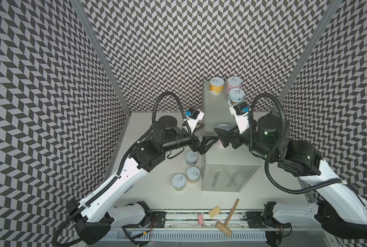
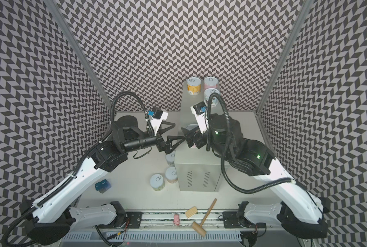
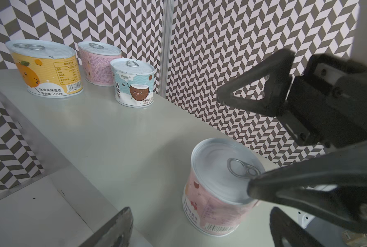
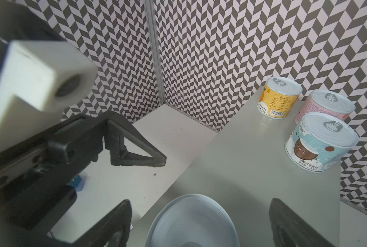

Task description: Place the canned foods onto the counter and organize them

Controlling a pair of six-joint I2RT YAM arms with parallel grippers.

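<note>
The counter (image 1: pixel 225 158) stands right of centre in both top views. At its back stand a yellow can (image 1: pixel 216 86), a pink can (image 1: pixel 234 84) and a light blue can (image 1: pixel 236 96). Another pink can (image 3: pixel 212 198) stands upright near the counter's left edge. My right gripper (image 4: pixel 200 201) is open, with a finger on each side of this can and a gap at both. My left gripper (image 3: pixel 200 210) is open and empty, just left of the same can. On the table left of the counter stand a far can (image 1: pixel 191 157), a middle can (image 1: pixel 193 174) and a near can (image 1: pixel 179 181).
A wooden block (image 1: pixel 214 211), a wooden mallet (image 1: pixel 227 220) and a small pink object (image 1: pixel 200 219) lie at the table's front edge. A blue object (image 2: pixel 102 185) lies near the left arm. Chevron-patterned walls close in the back and both sides.
</note>
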